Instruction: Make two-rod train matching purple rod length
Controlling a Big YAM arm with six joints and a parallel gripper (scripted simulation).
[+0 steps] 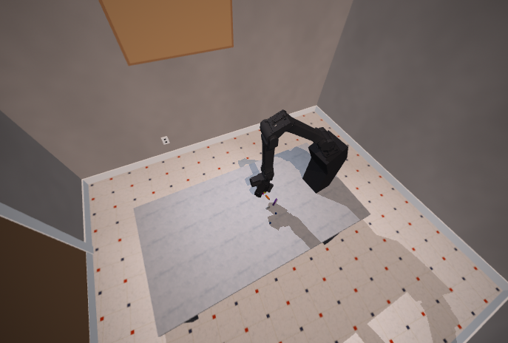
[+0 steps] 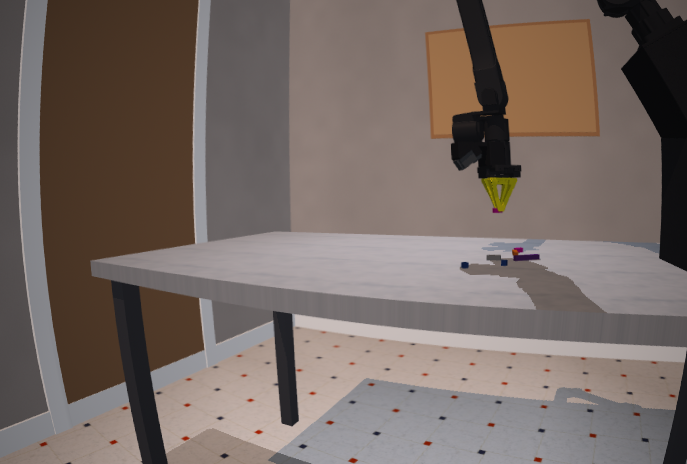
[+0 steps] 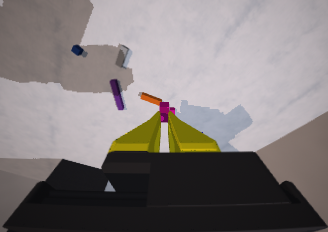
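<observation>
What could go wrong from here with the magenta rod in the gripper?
1. The gripper pinches the magenta rod only at its fingertips, high above the table; a slip would drop it among the other rods.
2. The orange rod lies at an angle, so the magenta rod may land out of line.
3. The purple rod lies close to the orange one; the train could end up too near it.
</observation>
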